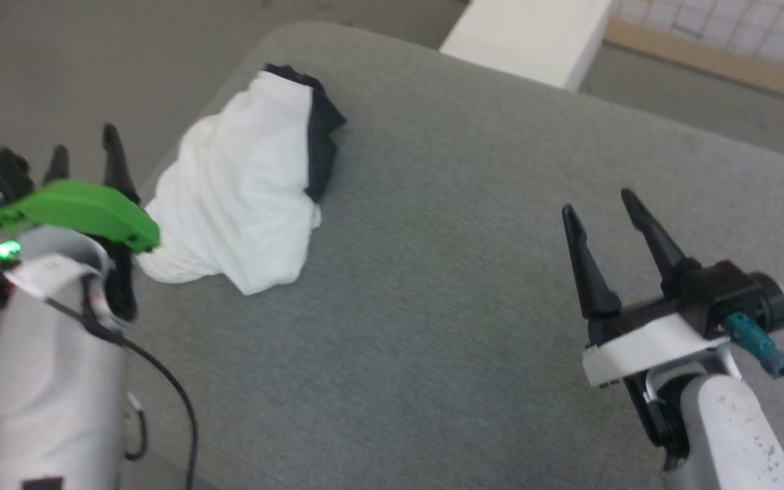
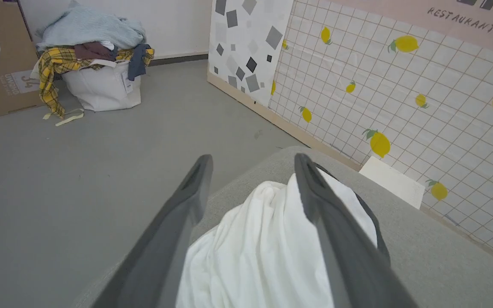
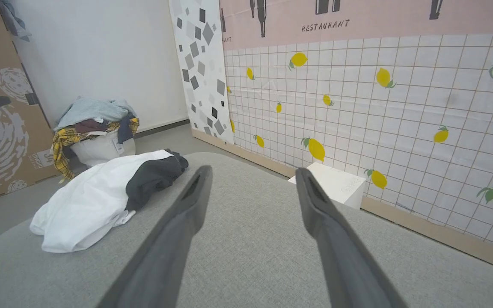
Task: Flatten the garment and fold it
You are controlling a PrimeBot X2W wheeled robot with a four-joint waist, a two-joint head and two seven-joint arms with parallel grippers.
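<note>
Jaws wide apart on both arms, and nothing between them! Left gripper (image 1: 84,143) sits at the left edge of the table (image 1: 433,327), just beside the garment (image 1: 235,197), fingers aimed along it. In the left wrist view the white cloth shows right between the two fingers, though whether they touch it I cannot tell. Right gripper (image 1: 597,202) hangs over bare grey table on the right, well apart from the shirt.

The garment itself is a crumpled heap near the table's left rim, white body on top, a black sleeve bunched along its far right side, nothing spread flat. So flattening is not begun, I'd say.

The stance makes sense: one arm lined up on the heap, the other held clear with room to come across. My guess is the next job is finding an edge or sleeve to pull out, tricky since the folds hide hem and collar. Watch that left rim too, because a careless tug could drag cloth off the table. White box (image 1: 535,34) stands beyond the far edge, out of the way.
</note>
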